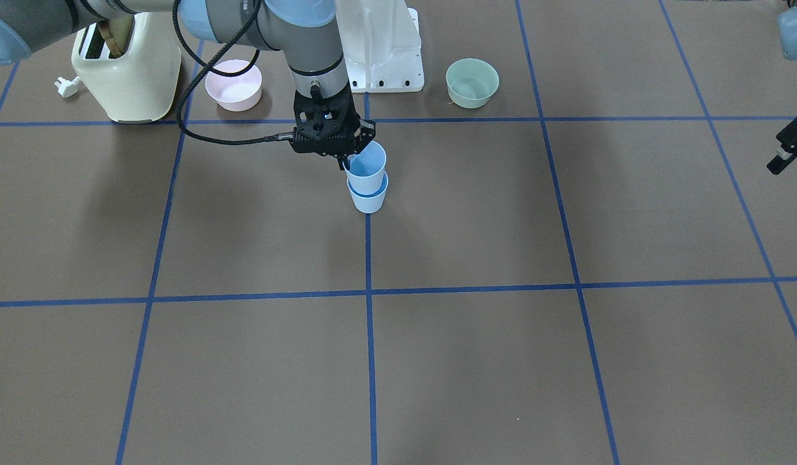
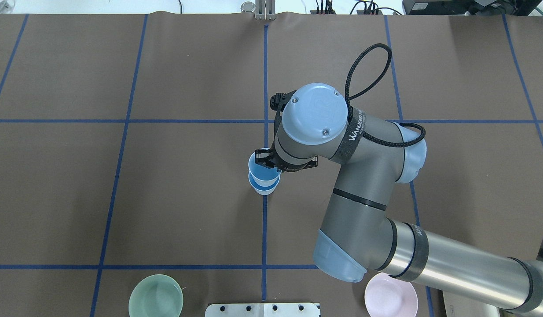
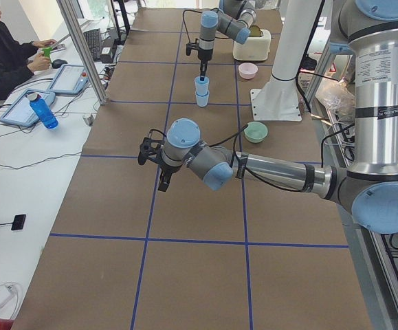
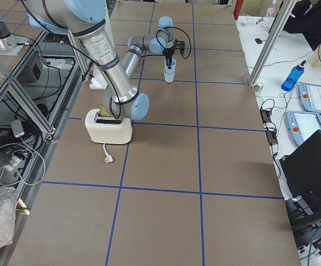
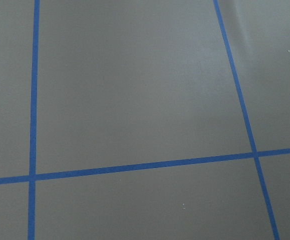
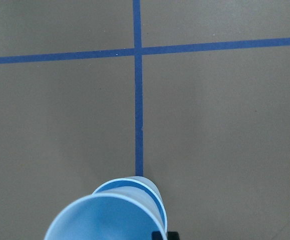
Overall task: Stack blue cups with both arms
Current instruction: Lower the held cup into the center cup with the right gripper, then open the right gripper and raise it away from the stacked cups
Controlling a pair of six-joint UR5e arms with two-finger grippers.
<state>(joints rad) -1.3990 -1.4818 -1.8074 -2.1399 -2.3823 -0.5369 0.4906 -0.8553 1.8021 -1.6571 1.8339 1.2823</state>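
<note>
as the front view has it, the right gripper (image 1: 344, 160) pinches the rim of the upper blue cup (image 1: 367, 165), mouth up, nested in the lower blue cup (image 1: 369, 200) on the centre tape line (image 1: 370, 323); overhead, both long axes stand vertical; from the left side view, the left gripper (image 3: 157, 165) hangs well apart, spread i cannot tell.

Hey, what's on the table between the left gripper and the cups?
Nothing but bare brown table crossed by blue tape lines; the front-facing view shows the left gripper far from the cups.
</note>
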